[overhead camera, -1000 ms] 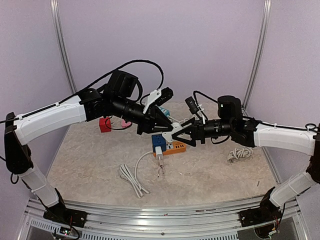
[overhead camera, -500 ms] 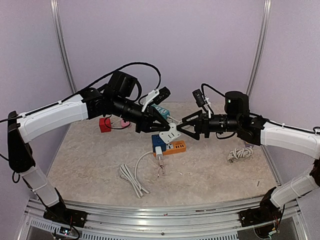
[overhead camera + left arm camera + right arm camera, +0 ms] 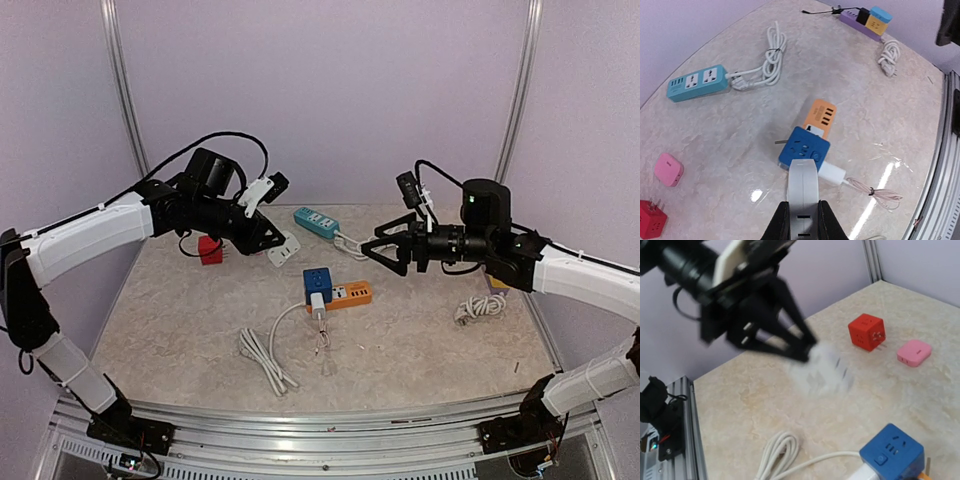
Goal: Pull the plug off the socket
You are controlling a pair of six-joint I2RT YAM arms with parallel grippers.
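The white plug (image 3: 804, 187) is off the socket: half a second ago it hung just above the blue socket cube (image 3: 318, 281), and now it is up in the air, well to the left of it. The left gripper (image 3: 270, 240) has it clenched between its fingers. The cube sits on top of an orange power strip (image 3: 352, 294), with a second white charger (image 3: 832, 174) plugged in. The right gripper (image 3: 378, 250), jaws spread and holding nothing, has backed away. The pull looks done.
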